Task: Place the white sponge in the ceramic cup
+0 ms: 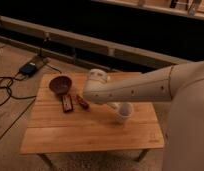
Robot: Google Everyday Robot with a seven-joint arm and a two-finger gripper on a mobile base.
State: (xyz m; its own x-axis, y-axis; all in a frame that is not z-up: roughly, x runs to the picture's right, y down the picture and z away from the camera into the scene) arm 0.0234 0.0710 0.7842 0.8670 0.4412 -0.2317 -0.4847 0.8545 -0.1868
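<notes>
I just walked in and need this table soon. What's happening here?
The robot's arm reaches across the wooden table. Its gripper is shut and raised near the ceramic cup, mostly hidden under the arm. The white sponge isn't visible, so whether it is held is unclear. A dark bowl sits apart.

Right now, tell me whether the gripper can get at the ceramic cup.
Probably yes. The gripper hangs under the arm, near the ceramic cup, with nothing visible between them.
</notes>
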